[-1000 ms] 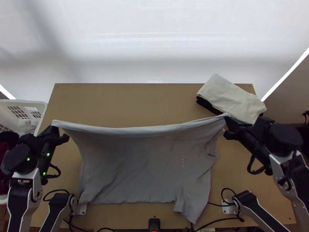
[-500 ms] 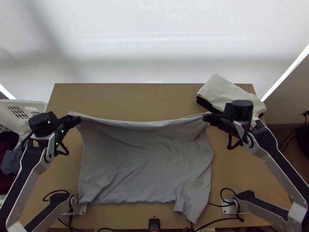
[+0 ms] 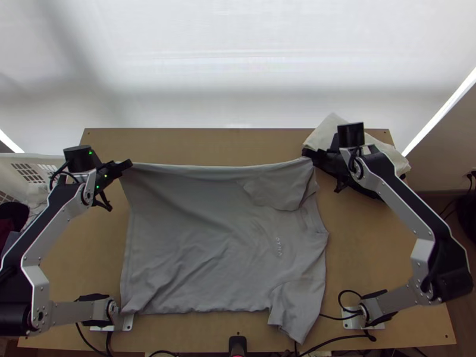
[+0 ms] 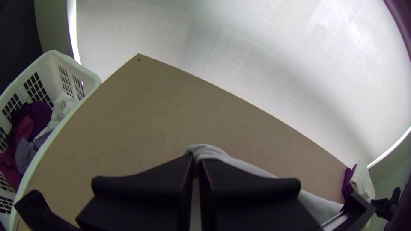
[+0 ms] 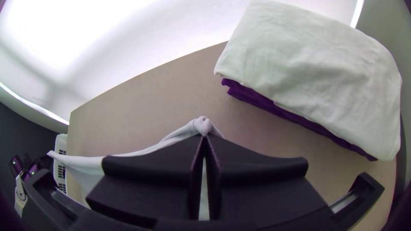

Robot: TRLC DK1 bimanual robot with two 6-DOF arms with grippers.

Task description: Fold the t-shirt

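Across the light wooden table (image 3: 268, 146), the grey short-sleeved cotton t-shirt (image 3: 208, 244) is spread out sideways, its far edge lifted between 2 grippers. Over the last 1 second both arms have carried that edge towards the table's far side, and the grippers have come nearer each other in the top view. The body now lies flatter, with some wrinkles, and a loose flap (image 3: 276, 193), perhaps 1 sleeve, has come into sight near the right-hand end.

The left gripper (image 3: 129, 164) is clenched on 1 end of the edge; the right gripper (image 3: 308, 154) pinches the other, a small knot of cloth standing at its tips. I judge this to be spreading, with no fold made; the edge probably needs lowering and smoothing before the 1st fold. The other sleeve (image 3: 297, 315) hangs towards the near side, close to black cables (image 3: 345, 337) that could snag it.

Right beside the right gripper sits a folded cream cloth (image 5: 308, 72) on top of a folded dark cloth (image 5: 295, 119); a wide sweep there could knock the pile. At the table's left side stands a white plastic laundry basket (image 4: 55, 56) holding crumpled clothes (image 4: 25, 128).
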